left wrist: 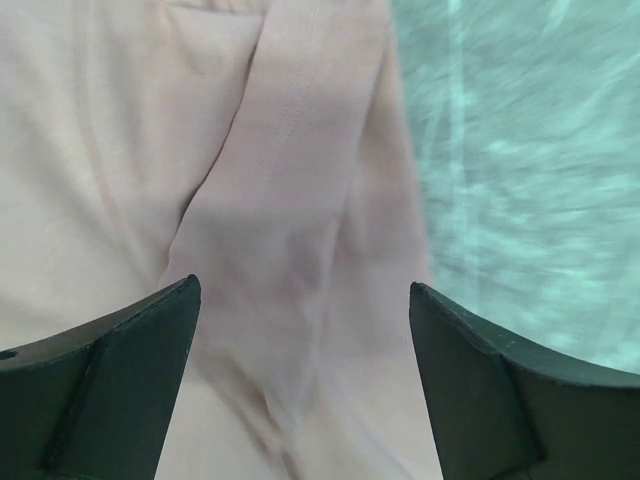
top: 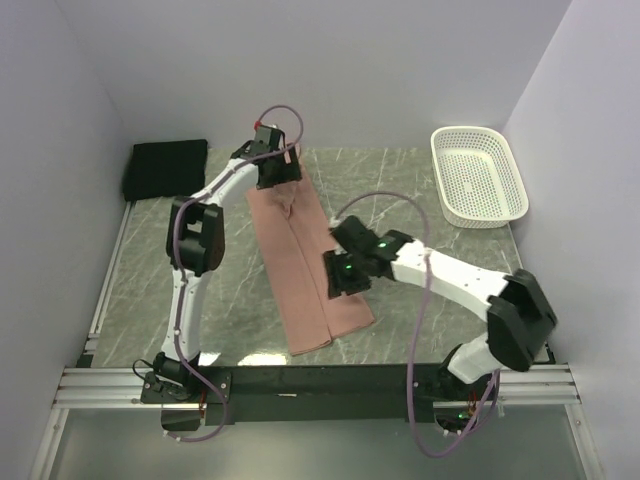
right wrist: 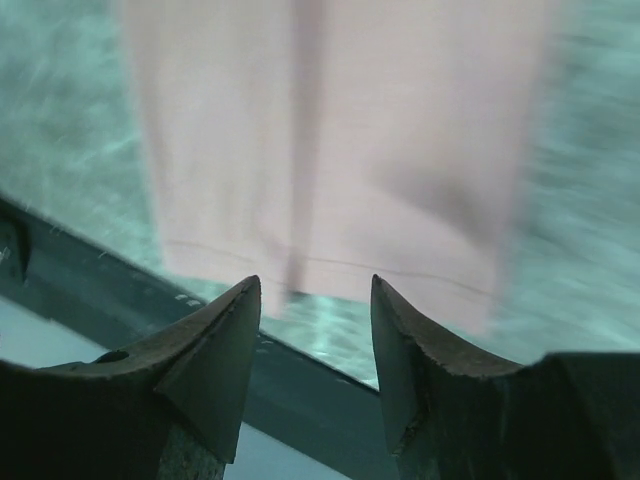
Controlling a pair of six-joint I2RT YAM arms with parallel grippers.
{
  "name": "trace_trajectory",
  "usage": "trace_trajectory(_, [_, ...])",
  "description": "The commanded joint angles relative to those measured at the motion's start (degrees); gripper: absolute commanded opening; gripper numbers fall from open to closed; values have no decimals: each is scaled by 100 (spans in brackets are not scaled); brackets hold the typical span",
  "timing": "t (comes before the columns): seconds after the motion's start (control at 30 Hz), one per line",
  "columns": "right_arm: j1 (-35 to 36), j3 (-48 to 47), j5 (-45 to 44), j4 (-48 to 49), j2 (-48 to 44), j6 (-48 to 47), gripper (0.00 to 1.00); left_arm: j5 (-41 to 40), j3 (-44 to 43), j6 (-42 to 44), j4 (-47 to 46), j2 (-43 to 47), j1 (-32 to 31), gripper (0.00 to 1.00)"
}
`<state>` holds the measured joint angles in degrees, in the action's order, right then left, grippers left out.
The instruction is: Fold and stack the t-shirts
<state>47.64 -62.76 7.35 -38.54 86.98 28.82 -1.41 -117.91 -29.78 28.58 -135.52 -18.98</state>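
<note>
Left gripper (left wrist: 303, 285) and right gripper (right wrist: 315, 282) gape empty over the pink t-shirt (top: 300, 265); black t-shirt (top: 168, 165) at ten o'clock, basket (top: 479, 130) at two.

A robotics lab test cell, not a home: plain white panels (top: 60, 130) box in a marble-patterned table (top: 140, 300); a left arm (top: 195, 240) and right arm (top: 455, 280) are bolted to an aluminium rail (top: 110, 390) at its near edge; purple cables (top: 424, 300) trail along them; a shirt (top: 300, 260) and basket (top: 480, 217) are the props.
</note>
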Motion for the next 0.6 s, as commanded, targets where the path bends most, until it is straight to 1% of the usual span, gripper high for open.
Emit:
trace_trajectory(0.0, [-613,597,-191,-163,-497,-236,55,-236,126,-536,24,1299,0,91])
trace_trajectory(0.03, [-711,860,-182,-58,-646,-332,54,-307,423,-651,95,1492,-9,91])
trace_trajectory(0.07, [-790,993,-182,4,-708,-368,54,-351,635,-843,113,1911,-26,90])
trace_trajectory(0.1, [-965,1107,-156,48,-761,-386,54,-456,1107,-924,156,2133,-61,90])
trace_trajectory(0.13, [-1036,1317,-103,101,-822,-403,54,-518,1364,-1011,200,2370,-88,89])
trace_trajectory(0.17, [-1098,1415,-24,223,-849,-429,53,-588,1628,-1178,253,2825,-123,88])
trace_trajectory(0.2, [-1168,1485,29,277,-875,-421,53,-676,1883,-1240,323,3047,-193,88])
trace_trajectory(0.23, [-1247,1634,90,382,-902,-430,52,-729,2425,-1302,446,3276,-237,87])
trace_trajectory(0.27, [-1292,1696,143,444,-911,-421,52,-773,2709,-1450,543,3722,-281,87])
trace_trajectory(0.3, [-1301,1741,213,497,-902,-430,52,-764,3303,-1530,622,3952,-368,86])
trace_trajectory(0.33, [-1318,1828,222,549,-867,-421,51,-756,3640,-1626,684,4433,-430,86])
trace_trajectory(0.37, [-1318,1846,231,576,-823,-430,51,-764,3974,-1706,719,4673,-492,85])
trace_trajectory(0.4, [-1327,1907,266,611,-753,-430,51,-782,4639,-1785,754,4910,-658,85])
trace_trajectory(0.43, [-1327,1943,284,690,-709,-430,51,-738,4950,-1847,798,5139,-746,84])
trace_trajectory(0.47, [-1318,1978,328,743,-683,-421,50,-738,5257,-2021,859,5568,-852,84])
trace_trajectory(0.5, [-1318,2039,380,795,-595,-438,50,-729,5800,-2127,938,5763,-1062,84])
trace_trajectory(0.53, [-1327,2075,485,892,-560,-447,49,-694,6058,-2233,983,5965,-1185,84])
trace_trajectory(0.57, [-1327,2084,504,927,-533,-456,49,-685,6295,-2504,1114,6350,-1308,84])
